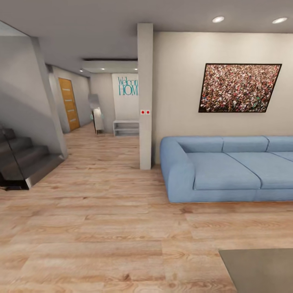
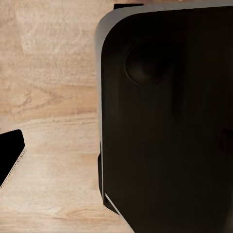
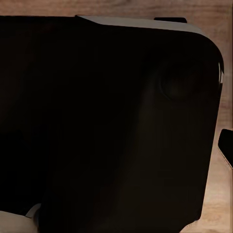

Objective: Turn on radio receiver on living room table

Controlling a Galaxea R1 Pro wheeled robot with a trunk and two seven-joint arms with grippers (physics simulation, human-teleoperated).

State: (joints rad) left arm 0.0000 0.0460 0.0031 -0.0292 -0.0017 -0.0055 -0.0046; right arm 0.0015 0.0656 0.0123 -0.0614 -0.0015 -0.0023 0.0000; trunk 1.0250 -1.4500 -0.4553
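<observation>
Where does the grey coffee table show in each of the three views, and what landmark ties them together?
Head view: only a corner of the table, lower right, in front of the blue sofa.
Left wrist view: not in it.
Right wrist view: not in it.
Shared landmark: the wood floor.

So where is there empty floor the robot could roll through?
The widest bare wood floor lies between the stairs and the blue sofa. A narrower lane runs past the pillar into the hallway. The grey table corner crowds the near right.
</observation>
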